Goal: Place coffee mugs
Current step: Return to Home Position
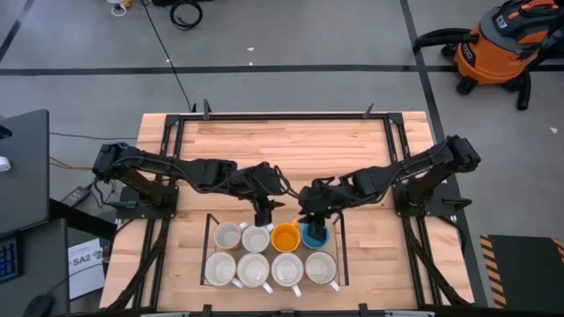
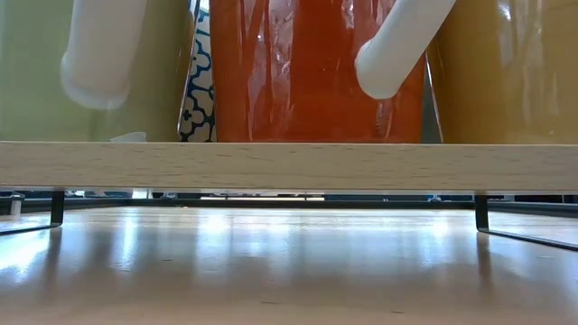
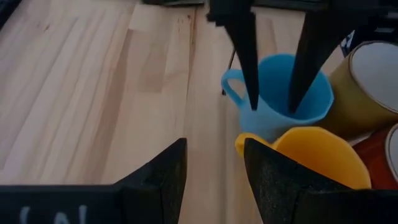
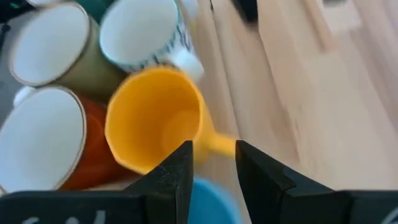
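Looks like homing, with eight mugs [image 1: 254, 269] in two rows on the near-middle shelf [image 1: 208, 246]; calls for raising clear the right gripper [image 1: 315, 224], jaws part open over the blue mug [image 1: 315, 237], and the left gripper [image 1: 263, 215], jaws a little wider and empty.

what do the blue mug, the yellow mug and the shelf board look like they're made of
Blue mug: probably glazed ceramic, smooth, even colour, thick rounded rim. Yellow mug: likely the same, smooth faintly shiny inside. Shelf board: pale wood, fine grain on its edge, matt, seemingly unpainted.
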Motion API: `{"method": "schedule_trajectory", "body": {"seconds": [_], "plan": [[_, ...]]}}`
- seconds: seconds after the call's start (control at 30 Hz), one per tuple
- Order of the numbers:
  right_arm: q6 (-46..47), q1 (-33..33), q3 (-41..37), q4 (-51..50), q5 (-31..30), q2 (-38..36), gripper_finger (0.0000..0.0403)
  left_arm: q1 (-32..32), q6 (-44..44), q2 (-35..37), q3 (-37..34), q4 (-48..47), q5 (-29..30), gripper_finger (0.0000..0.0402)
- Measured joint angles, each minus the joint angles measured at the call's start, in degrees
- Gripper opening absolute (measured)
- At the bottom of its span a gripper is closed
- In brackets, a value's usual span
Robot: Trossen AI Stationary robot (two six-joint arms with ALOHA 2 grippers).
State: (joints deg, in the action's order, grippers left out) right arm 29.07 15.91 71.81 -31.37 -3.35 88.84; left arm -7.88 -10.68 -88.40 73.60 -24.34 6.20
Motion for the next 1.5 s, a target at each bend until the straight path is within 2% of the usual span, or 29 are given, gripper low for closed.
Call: {"method": "schedule_trajectory", "body": {"seconds": [0.3, 0.6, 1.1, 1.5], "plan": [[-13.99, -3.00, 6.12, 1.52, 1.34, 0.00, 0.0126, 0.05, 3.91, 5.19, 0.74, -0.08, 0.15, 0.0167], [-23.41, -6.11, 17.12, -7.30, 1.70, 0.00, 0.0126, 0.07, 6.65, 15.79, 0.72, -0.49, 0.18, 0.0167], [-25.15, -10.80, 38.08, -28.69, 1.44, -0.72, 0.0126, 0.04, 6.88, 34.50, 0.72, -6.43, 0.17, 0.0167], [-25.86, -12.79, 39.63, -32.97, 1.43, -12.97, 0.0126, 0.04, 2.32, 49.31, 0.70, -16.79, 0.13, 0.0167]]}}
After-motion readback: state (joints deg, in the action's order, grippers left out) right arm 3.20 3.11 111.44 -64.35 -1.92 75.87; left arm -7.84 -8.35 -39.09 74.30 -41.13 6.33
